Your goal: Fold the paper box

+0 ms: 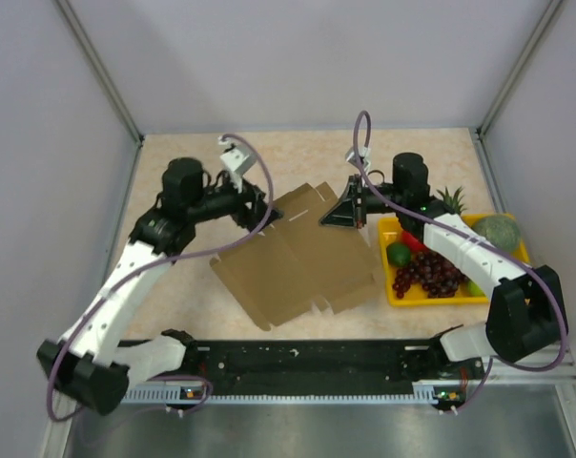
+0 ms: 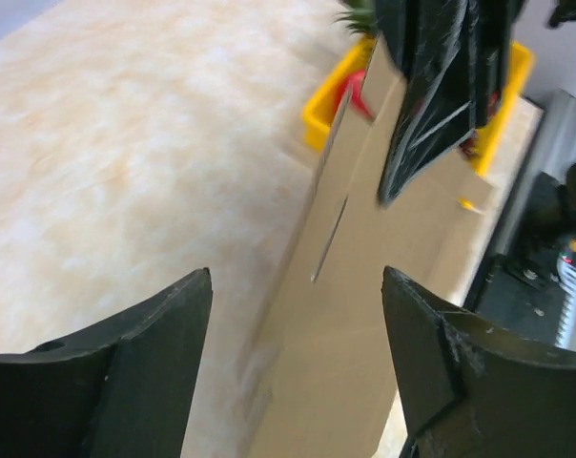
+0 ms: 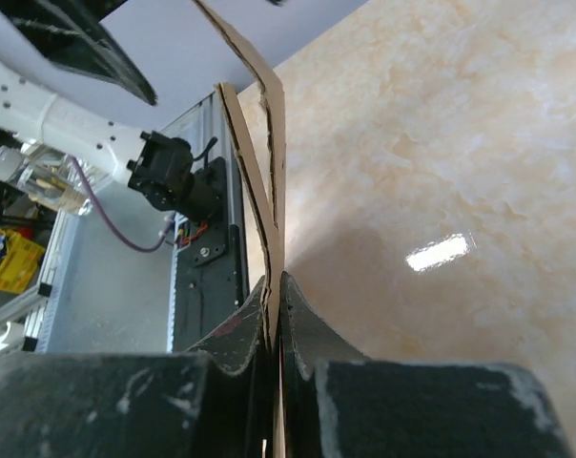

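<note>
The paper box [image 1: 298,262] hung still flattened above the bench [image 1: 411,138], folding barely begun; right gripper [image 3: 274,291] pinched its edge, left gripper [image 2: 298,286] gaped empty.

The left arm [image 1: 126,277] rises from its base with a bent elbow, and its wrist points inward toward the other arm. The left gripper [image 2: 298,281] is spread wide, its two fingers [image 2: 145,353] well apart and clasping nothing. The right arm [image 1: 469,250] doubles over its base and stretches inward. The right gripper [image 3: 275,284] is clamped tight, its fingertips pinching a thin edge of the paper box [image 3: 276,162], which stands up just ahead of them.
</note>
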Motion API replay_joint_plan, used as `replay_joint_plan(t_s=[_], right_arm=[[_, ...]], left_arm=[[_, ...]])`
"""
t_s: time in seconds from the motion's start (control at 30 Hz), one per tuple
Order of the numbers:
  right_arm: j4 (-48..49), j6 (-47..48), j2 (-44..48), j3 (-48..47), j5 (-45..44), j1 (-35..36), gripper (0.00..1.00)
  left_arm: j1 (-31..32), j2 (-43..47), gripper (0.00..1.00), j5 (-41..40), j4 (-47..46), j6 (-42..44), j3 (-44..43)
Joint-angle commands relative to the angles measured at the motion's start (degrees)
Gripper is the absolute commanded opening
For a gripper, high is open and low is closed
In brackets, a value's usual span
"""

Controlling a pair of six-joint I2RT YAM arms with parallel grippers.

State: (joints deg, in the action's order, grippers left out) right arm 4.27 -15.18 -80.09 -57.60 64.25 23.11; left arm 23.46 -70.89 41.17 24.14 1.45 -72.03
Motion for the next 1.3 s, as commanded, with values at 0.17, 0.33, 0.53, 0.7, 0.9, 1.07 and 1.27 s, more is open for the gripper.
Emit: replay_joint_plan(t_s=[0.17,0.33,0.53,0.7,0.9,1.07,1.27], right_arm=[[15.2,-12.7,3.8,3.2,3.2,-1.4,0.0],[14.6,-12.6,3.5,2.8,5.4,-1.8,0.0],[15.6,-13.7,2.6,1.8,9.0,-2.7,0.0],[16.6,-15.2,2.5,1.5,9.5,-3.6,0.0],[19.8,-18.2,3.0,2.1,8.0,-3.6,0.0],[31.5,-27.9,2.1,4.2,6.1,-3.6,0.0],[36.6,-33.8,0.9,5.0,6.3,-3.6,0.0]], left_arm=[[-0.3,27.0,0.71,-26.6,-8.9,-3.7,20.6],[-0.3,24.2,0.59,-21.4,-7.5,-0.2,19.2],[-0.3,23.9,0.53,-15.1,-9.3,2.6,19.7],[-0.2,23.4,0.53,-4.1,-9.9,0.2,19.8],[-0.2,22.9,0.33,-2.3,-11.6,-1.4,19.8],[2.1,27.0,0.17,-2.3,-17.6,-1.4,23.7],[4.0,30.6,0.3,-5.0,-20.0,-0.7,27.2]])
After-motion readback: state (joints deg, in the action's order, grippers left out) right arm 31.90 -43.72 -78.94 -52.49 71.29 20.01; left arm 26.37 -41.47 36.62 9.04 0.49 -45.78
